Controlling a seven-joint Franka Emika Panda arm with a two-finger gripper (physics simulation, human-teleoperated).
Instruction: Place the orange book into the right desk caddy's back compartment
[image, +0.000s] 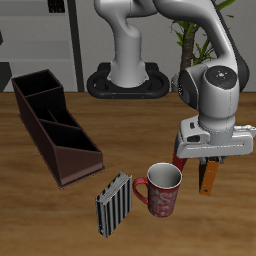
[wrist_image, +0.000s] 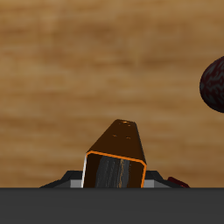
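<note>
My gripper (image: 207, 163) is shut on the top of the orange book (image: 209, 180), which hangs upright below it, beside the mug and near the table's front edge. In the wrist view the orange book (wrist_image: 118, 156) juts out from between the fingers over bare wood. The right desk caddy (image: 30, 118), long and dark brown, lies far across the table from the gripper. Its back compartment (image: 75, 156) looks like the dark rectangular end section farthest from the table's front edge. Nothing shows inside it.
A red patterned mug (image: 160, 190) stands between the gripper and the caddy and also shows in the wrist view (wrist_image: 214, 83). A grey-and-black striped book (image: 113, 205) stands in front of the caddy's near end. A dark red book (image: 180, 160) peeks from behind the gripper.
</note>
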